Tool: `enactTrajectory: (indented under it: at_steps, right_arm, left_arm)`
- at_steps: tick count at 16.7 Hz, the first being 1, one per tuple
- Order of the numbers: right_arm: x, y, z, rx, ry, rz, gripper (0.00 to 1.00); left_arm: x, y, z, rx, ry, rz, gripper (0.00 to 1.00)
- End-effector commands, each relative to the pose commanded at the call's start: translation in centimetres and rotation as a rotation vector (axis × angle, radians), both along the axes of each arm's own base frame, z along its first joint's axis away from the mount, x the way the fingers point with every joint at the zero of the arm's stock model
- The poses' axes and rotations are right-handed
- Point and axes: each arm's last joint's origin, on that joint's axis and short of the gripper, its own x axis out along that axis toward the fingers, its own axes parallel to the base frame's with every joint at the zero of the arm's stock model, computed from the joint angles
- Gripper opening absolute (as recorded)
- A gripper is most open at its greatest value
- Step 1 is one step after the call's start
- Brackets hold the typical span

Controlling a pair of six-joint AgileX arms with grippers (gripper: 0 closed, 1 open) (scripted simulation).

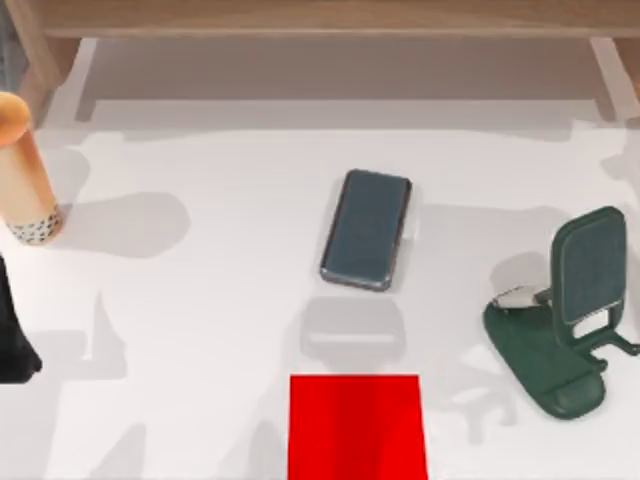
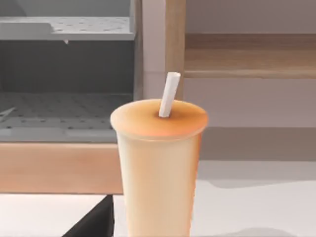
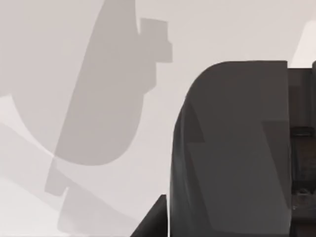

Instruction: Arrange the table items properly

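While its claw state cannot be told, the left gripper [image 1: 15, 345] is seen just below the upright cup [image 1: 25, 170] at frame left.

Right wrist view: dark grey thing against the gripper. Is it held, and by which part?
Yes, by the right gripper's fingers. A dark grey rounded object, possibly the mouse, sits right against the right arm's hardware, with a finger against its side. The cup and phone stand free.

The white table [image 1: 220, 330] is bright. Soft grey shadows lie beside the cup [image 1: 22, 175], phone [image 1: 367, 229] and green stand [image 1: 565, 315]. No glare; edges look slightly soft.
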Motion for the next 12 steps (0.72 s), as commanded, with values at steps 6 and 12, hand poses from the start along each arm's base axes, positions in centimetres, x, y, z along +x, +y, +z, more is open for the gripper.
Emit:
enactTrajectory:
  at_steps: [6, 12]
  right_arm:
    - [1.2, 4.0, -0.1, 0.013, -0.065, 0.009, 0.0]
    - [0.6, 18.2, -0.8, 0.104, -0.17, 0.003, 0.0]
  left_arm:
    - [0.0, 0.0, 0.0, 0.0, 0.0, 0.0, 1.0]
    - [0.0, 0.0, 0.0, 0.0, 0.0, 0.0, 1.0]
